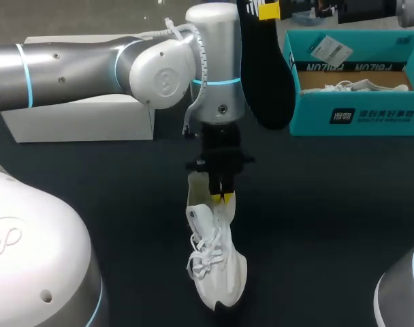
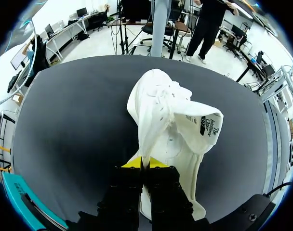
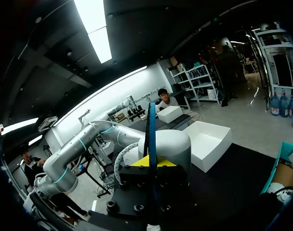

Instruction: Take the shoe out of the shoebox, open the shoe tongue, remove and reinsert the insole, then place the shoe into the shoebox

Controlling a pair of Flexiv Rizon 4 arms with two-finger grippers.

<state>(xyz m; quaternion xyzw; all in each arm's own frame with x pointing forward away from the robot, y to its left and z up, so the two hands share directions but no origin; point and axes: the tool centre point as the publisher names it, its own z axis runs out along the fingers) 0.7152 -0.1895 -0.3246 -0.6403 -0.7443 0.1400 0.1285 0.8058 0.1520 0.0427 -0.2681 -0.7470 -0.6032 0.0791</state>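
Observation:
A white laced shoe (image 1: 217, 266) stands on the dark table, toe toward the near edge. My left gripper (image 1: 222, 197) comes down on it from above and is shut on the side edge of the shoe's collar (image 2: 153, 125), which is between the yellow tips (image 2: 144, 166). High at the back, my right gripper (image 1: 268, 8) is shut on a black insole (image 1: 268, 68) that hangs beside the left wrist. In the right wrist view the insole (image 3: 151, 125) shows edge-on between the yellow tips (image 3: 151, 161).
A teal shoebox (image 1: 357, 116) stands open at the back right with white paper and laces inside. A white box lid (image 1: 84, 119) lies at the back left. My left arm (image 1: 91, 65) spans the back of the table.

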